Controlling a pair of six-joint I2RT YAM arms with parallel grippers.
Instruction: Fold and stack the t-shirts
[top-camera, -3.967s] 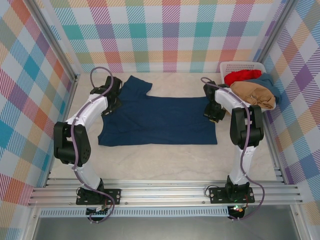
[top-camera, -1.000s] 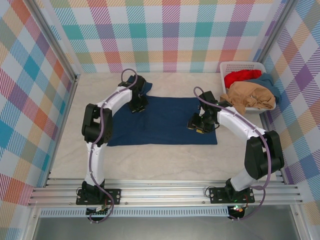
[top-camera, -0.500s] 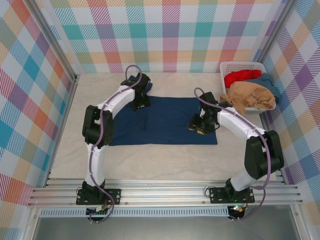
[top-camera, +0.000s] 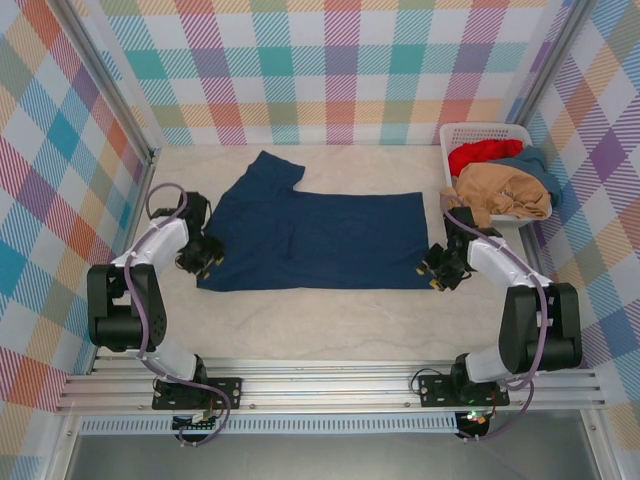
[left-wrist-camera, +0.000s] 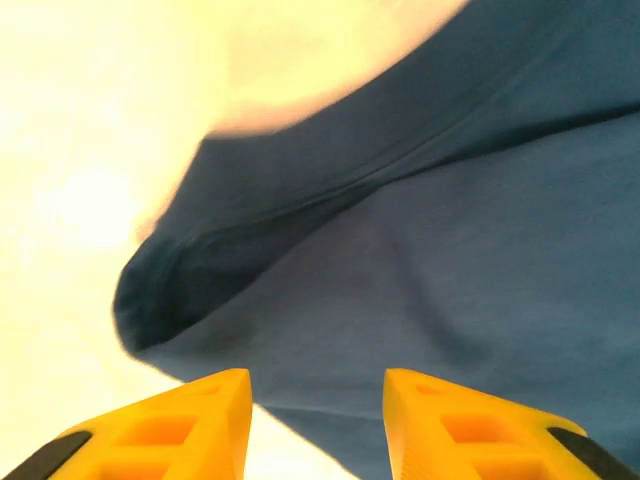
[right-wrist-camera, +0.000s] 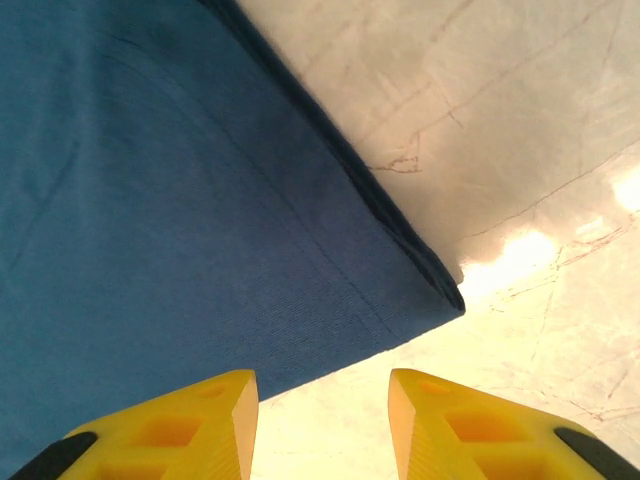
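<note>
The navy blue t-shirt (top-camera: 320, 240) lay flat in the middle of the table (top-camera: 330, 320), folded into a broad band with one sleeve jutting toward the far left. The other t-shirts, red (top-camera: 485, 152), tan (top-camera: 505, 190) and teal-blue (top-camera: 535, 160), were heaped in the white basket (top-camera: 480, 130) at the far right corner, the tan one spilling over its near rim. The left arm (top-camera: 150, 245) was folded back on itself, elbow out to the left, its wrist turned inward and low at the shirt's near left edge. The left jaws stood spread, with the yellow fingertips (left-wrist-camera: 200, 420) apart, nothing between them, and a rolled fold of navy cloth (left-wrist-camera: 450, 250) just ahead. The right arm (top-camera: 505, 265) mirrored it, elbow out to the right and forearm angled in toward the shirt's near right corner. The right jaws were likewise spread and empty, their fingertips (right-wrist-camera: 210, 420) hovering just short of the folded corner (right-wrist-camera: 150, 200), bare table (right-wrist-camera: 520, 150) beside it.
</note>
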